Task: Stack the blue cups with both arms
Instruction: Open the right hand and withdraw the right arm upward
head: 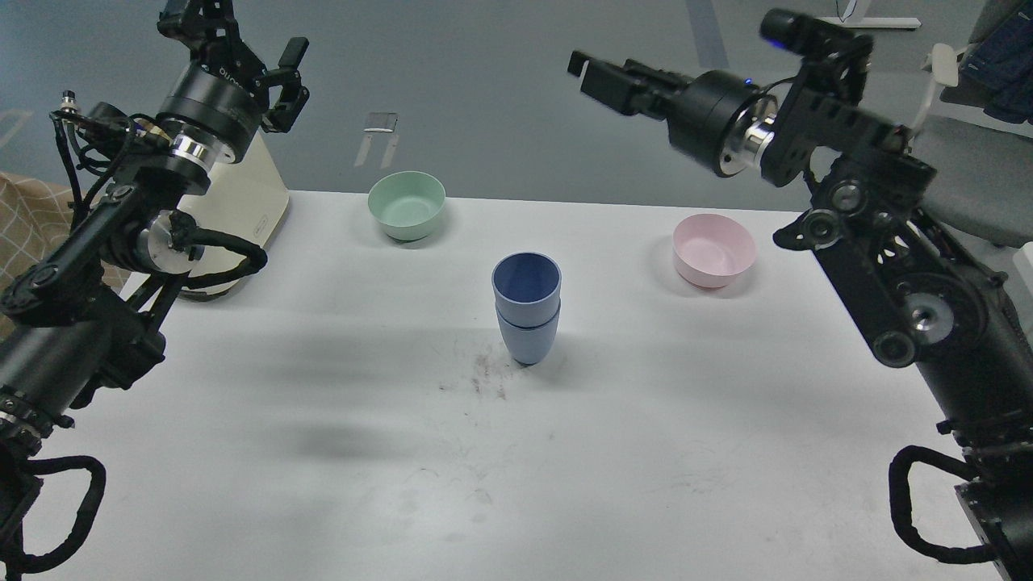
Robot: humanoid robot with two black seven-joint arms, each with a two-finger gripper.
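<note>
Head view: two matte periwinkle-blue tapered cups (526, 315) sit nested upright mid white bench (323, 452), stack looks done. Left end effector (262, 68) is raised far left, fingers apart, empty. Right end effector (601, 77) is high above, blurred, so I can't tell its fingers' state. Risks: the narrow rounded base could tip if an arm swings low; pale green bowl (406, 206) and pale pink bowl (714, 252) are near.

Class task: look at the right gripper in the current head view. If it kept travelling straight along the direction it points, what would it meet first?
The right gripper is raised and points left, nearly level, over the floor behind the table. Nothing stands in that line: the way looks free as far as the picture shows, though depth is uncertain.
</note>
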